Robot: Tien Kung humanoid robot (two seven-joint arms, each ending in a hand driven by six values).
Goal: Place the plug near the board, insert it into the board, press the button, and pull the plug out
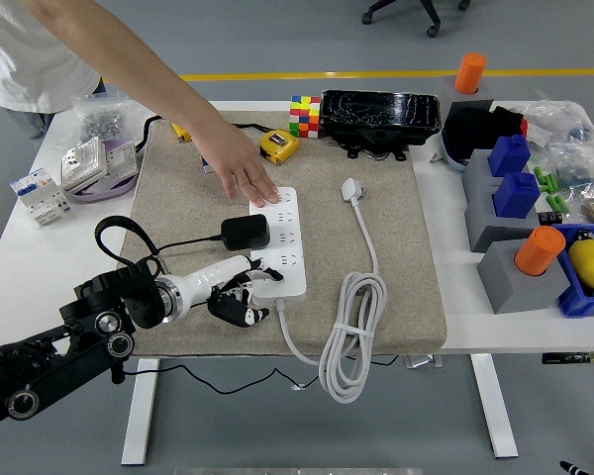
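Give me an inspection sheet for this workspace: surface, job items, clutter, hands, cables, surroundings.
Surface: white table with a beige mat on it.
Job's things: white power strip on the mat; black plug sits at its left edge; whether it is fully seated, cannot tell.
Clutter: colour cube, yellow tape measure, black tray, blue and grey blocks.
Hands: left hand at the strip's near end, holding nothing; right hand not in view. A person's hand presses the strip's far end.
Cables: white cord coiled past the table's near edge; black cable looped at left.
Surroundings: grey floor, yellow line.
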